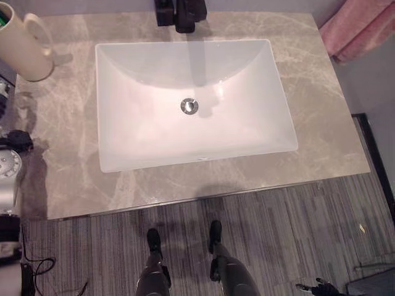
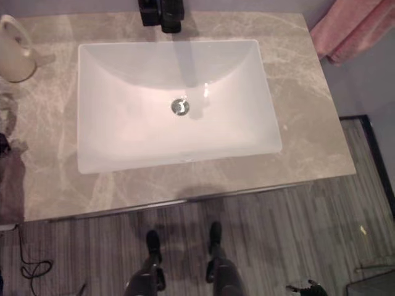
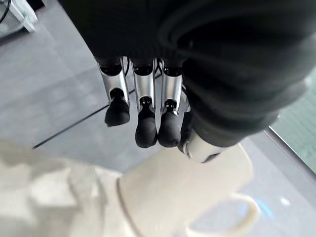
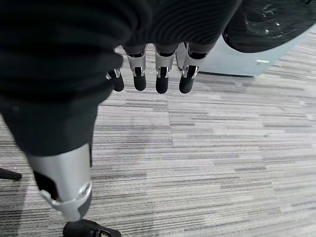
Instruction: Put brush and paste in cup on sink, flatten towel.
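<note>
Sink (image 1: 154, 142), white and rectangular, sits sunk in the marbled surface (image 1: 321, 117) in the left eye view, with a dark tap (image 1: 182, 15) at its far edge and a drain (image 1: 189, 106) in the middle. A cream cup (image 1: 28, 46) with a handle stands on the surface at the far left corner, something green showing at its rim; whether a brush or paste is inside cannot be told. A pink towel (image 1: 361, 28) hangs at the far right, off the surface. The right hand (image 1: 318, 288) shows low by the floor.

From the right eye view the same cup (image 2: 13, 52), sink and towel (image 2: 355, 28) appear, and the right hand (image 2: 305, 288) hangs far below the surface.

At the left wrist, the left hand (image 3: 148, 106) is held level with closed fingers holding nothing, just beside the cream cup (image 3: 187, 192).

At the right wrist, the right hand (image 4: 158, 69) has straight, loose fingers, empty, over striped grey floor (image 4: 222, 163), with a white washing machine (image 4: 266, 34) beyond the fingertips.
</note>
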Tool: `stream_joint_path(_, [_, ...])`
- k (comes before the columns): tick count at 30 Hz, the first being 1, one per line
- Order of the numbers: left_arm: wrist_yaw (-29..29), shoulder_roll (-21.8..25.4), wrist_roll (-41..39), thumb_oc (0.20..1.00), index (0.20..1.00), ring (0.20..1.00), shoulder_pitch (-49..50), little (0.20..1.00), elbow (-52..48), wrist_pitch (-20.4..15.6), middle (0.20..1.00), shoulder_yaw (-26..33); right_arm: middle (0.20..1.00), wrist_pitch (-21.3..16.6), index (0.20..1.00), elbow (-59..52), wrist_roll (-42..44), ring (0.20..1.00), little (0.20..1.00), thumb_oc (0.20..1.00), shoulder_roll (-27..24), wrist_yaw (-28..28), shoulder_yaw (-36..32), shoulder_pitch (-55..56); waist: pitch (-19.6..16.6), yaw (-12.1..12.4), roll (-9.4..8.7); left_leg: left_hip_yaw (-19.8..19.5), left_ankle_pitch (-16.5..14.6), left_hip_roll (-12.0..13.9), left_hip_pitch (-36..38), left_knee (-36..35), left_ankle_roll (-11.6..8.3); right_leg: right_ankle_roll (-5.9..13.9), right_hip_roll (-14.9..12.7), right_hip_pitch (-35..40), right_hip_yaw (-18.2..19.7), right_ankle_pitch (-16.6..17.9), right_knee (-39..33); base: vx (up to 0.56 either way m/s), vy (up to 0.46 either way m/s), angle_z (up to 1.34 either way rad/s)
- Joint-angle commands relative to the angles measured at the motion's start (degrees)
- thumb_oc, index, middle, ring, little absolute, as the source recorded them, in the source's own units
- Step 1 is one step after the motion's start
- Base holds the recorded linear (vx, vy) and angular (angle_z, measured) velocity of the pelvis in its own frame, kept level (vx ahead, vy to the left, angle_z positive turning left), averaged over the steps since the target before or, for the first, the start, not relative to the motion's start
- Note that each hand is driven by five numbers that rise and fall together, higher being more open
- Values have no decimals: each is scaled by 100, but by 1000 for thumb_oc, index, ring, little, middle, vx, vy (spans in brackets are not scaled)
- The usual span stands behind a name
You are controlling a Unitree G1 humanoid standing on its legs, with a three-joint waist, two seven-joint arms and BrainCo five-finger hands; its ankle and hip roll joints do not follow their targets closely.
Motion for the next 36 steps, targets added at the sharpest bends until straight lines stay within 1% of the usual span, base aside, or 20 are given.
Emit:
stream_joint_path(1, [388,494,-5,200,200,200,-336,200,299,-135,200,27,1000,96,1000,122,97,1000,1000,1000,-84,8,122,87,-49,-65,7,-286,55,239,-70,7,-190,547,-559,233,92,-91,-8,43,10,-9])
stream_joint_path(2, [386,630,-44,200,200,200,-471,200,503,-114,200,-64,1000,89,1000,115,123,1000,1000,1000,-65,1,171,76,-52,-77,4,-256,53,246,-55,7,-194,548,-552,223,116,-91,-8,51,13,-8])
stream_joint_path(5, [390,770,-108,200,200,200,-651,200,754,-109,200,-182,1000,91,1000,109,118,1000,1000,1000,-70,8,194,75,-54,-85,-16,-235,80,248,-62,7,-191,540,-552,203,133,-75,-8,15,3,-6])
stream_joint_path(8, [387,974,-369,200,200,200,-1051,200,1311,-116,200,-421,1000,99,1000,115,126,1000,1000,1000,-146,3,238,57,-67,-126,-11,-228,64,249,-70,7,-202,544,-550,192,126,-97,-8,15,5,-4])
stream_joint_path(11, [403,1045,-438,200,200,200,-1249,200,1490,-125,200,-565,1000,94,1000,97,150,1000,1000,1000,-154,1,252,39,-60,-134,-29,-222,104,239,-112,7,-196,546,-561,145,132,-55,-8,2,7,-4])
stream_joint_path(12, [420,1121,-543,200,200,200,-1407,200,1698,-135,200,-663,1000,80,1000,98,209,1000,1000,1000,-176,-2,255,33,-50,-153,-29,-213,80,246,-107,7,-206,557,-554,147,140,-65,-8,9,9,-4])
stream_joint_path(14, [420,1123,-565,200,200,200,-1501,200,1730,-135,200,-732,1000,78,1000,103,219,1000,1000,1000,-172,2,256,24,-44,-151,-43,-213,113,240,-137,7,-200,557,-563,118,145,-35,-8,4,5,-2])
stream_joint_path(15, [395,1228,-651,200,200,200,-1645,200,1962,-133,200,-842,1000,78,1000,93,263,1000,1000,1000,-180,15,285,21,-28,-164,-50,-212,94,246,-135,7,-206,570,-554,116,145,-44,-8,0,0,0])
stream_joint_path(17, [391,1271,-669,200,200,200,-1750,200,2035,-141,200,-921,1000,74,1000,93,278,1000,1000,1000,-163,22,297,16,-23,-164,-67,-212,129,240,-171,7,-200,567,-557,87,145,-18,-8,0,0,0])
stream_joint_path(20, [222,1450,-912,200,200,200,-2335,200,2754,-120,200,-1441,1000,73,1000,93,334,1000,1000,1000,-179,30,361,-12,4,-206,-97,-205,127,265,-205,7,-211,589,-544,58,133,-5,-8,0,0,0])
stream_joint_path(27, [181,1446,-1026,200,200,200,-2927,200,3273,-85,200,-1916,1000,37,1000,86,464,1000,1000,1000,-94,-4,439,-6,84,-270,-192,-178,152,290,-305,7,-218,618,-534,-47,167,56,-8,0,0,0])
stream_joint_path(30, [231,1369,-976,200,200,200,-3004,200,3222,-97,200,-2004,1000,17,1000,87,535,1000,1000,1000,-52,-8,427,7,114,-292,-231,-175,150,287,-346,7,-213,626,-530,-100,190,77,-8,0,0,0])
stream_joint_path(36, [260,1280,-869,200,200,200,-2918,200,3128,-77,200,-1971,1000,6,1000,94,541,1000,1000,1000,-12,-3,446,24,160,-299,-235,-161,151,267,-415,7,-205,636,-552,-179,222,111,-8,3,15,-2])
